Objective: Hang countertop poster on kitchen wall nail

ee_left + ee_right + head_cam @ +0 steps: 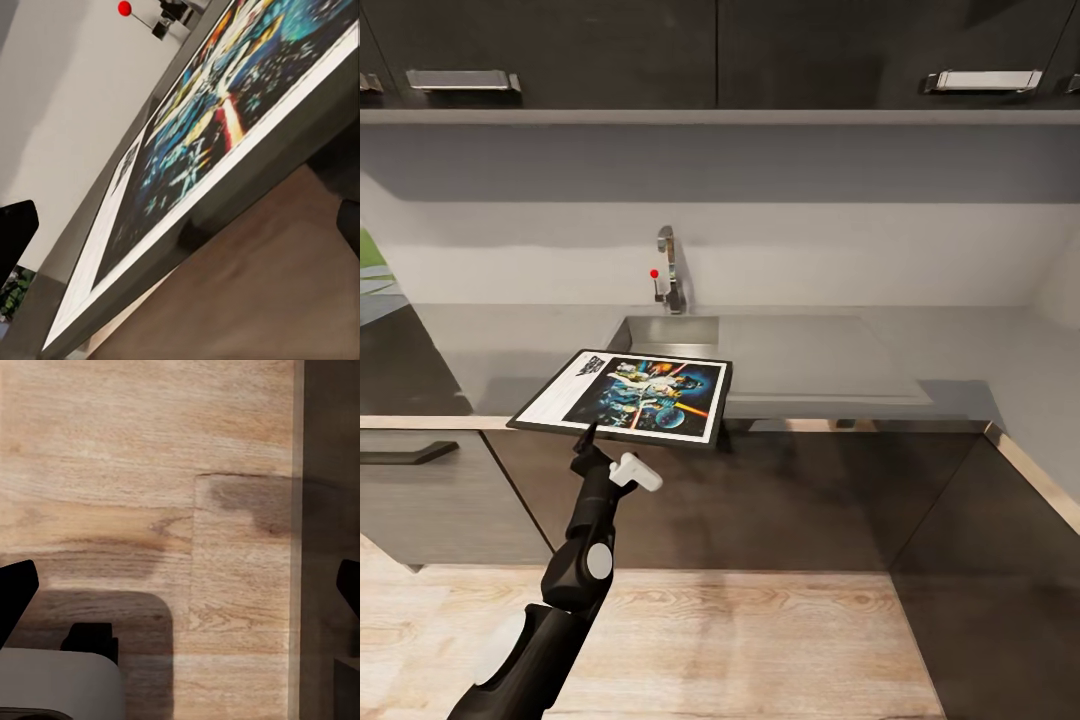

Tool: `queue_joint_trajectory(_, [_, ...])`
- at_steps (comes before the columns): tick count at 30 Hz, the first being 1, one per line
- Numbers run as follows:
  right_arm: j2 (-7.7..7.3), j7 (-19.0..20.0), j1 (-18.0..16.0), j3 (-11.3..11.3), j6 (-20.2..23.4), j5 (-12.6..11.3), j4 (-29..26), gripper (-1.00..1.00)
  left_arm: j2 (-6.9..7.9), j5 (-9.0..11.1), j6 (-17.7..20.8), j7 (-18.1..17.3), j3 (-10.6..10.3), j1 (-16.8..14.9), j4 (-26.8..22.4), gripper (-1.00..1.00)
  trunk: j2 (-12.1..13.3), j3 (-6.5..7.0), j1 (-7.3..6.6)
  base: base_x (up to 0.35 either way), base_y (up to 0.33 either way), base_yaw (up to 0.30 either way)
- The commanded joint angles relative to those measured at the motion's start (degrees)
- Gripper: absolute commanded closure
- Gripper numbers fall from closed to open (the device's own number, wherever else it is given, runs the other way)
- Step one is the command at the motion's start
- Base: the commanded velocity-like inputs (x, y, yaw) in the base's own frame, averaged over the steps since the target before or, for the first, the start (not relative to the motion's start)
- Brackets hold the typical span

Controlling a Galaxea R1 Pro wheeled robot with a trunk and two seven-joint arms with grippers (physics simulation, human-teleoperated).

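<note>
So I'm facing the long smooth grey kitchen countertop [920, 350], which is sitting on dark brown-grey cabinets [780, 500] with a built-in steel sink [665, 333] and a steel tap [670, 270] that has a little red knob on its lever. Dark upper cabinets with silver bar handles [463, 80] are hanging above a plain pale wall [860, 260], and light wood plank flooring [740, 640] is running under everything.

The rectangular black-framed Star Wars poster [628, 395] with its white border is lying face up at the front edge of the counter, just in front of the sink, its near edge poking out past the countertop lip.

My left gripper [588, 432] is reaching up at that near edge, black fingers right at the frame. I honestly can't tell whether they're pinching it or just touching. In my left wrist view the poster [217, 142] is looming close up at a steep slant.

My right gripper [180, 585] is pointing down at the wood floor [150, 450], fingers spread wide apart, holding nothing.
</note>
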Motion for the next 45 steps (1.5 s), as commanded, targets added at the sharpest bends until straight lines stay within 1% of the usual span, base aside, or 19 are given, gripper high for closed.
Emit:
queue_joint_trajectory(1, [-0.01,-0.05,-0.03,0.02,-0.17,0.12,0.04,-1.00,0.01,-0.32,0.37,0.13,-0.11,-0.04,0.00,-1.00,-0.02,-0.05,0.00,0.000,0.000,0.000])
queue_joint_trajectory(11, [-0.01,-0.05,-0.03,0.02,-0.17,0.12,0.04,-1.00,0.01,-0.28,0.37,0.13,-0.11,-0.04,0.84,-1.00,-0.02,-0.05,0.00,0.000,0.000,0.000])
queue_joint_trajectory(16, [-0.01,-0.05,-0.03,0.02,-0.17,0.12,0.01,-1.00,0.01,-0.33,0.33,0.14,-0.11,-0.04,2.79,-1.00,-0.02,-0.05,0.00,0.000,0.000,0.000])
queue_joint_trajectory(21, [-0.01,-0.05,-0.03,0.02,-0.17,0.12,0.04,-1.00,0.01,-0.37,0.29,0.14,-0.11,-0.04,3.62,-1.00,-0.02,-0.05,0.00,0.000,0.000,0.000])
queue_joint_trajectory(41, [-0.01,-0.06,-0.03,0.02,-0.17,0.12,0.04,-1.00,0.03,-0.45,0.28,0.18,-0.11,-0.04,3.52,-1.00,-0.02,-0.05,0.00,0.050,0.000,0.000])
queue_joint_trajectory(45, [-0.01,-0.05,-0.03,0.02,-0.17,0.12,0.04,-1.00,0.03,-0.45,0.28,0.15,-0.11,-0.04,3.52,-1.00,-0.02,-0.05,0.00,0.169,0.000,0.000])
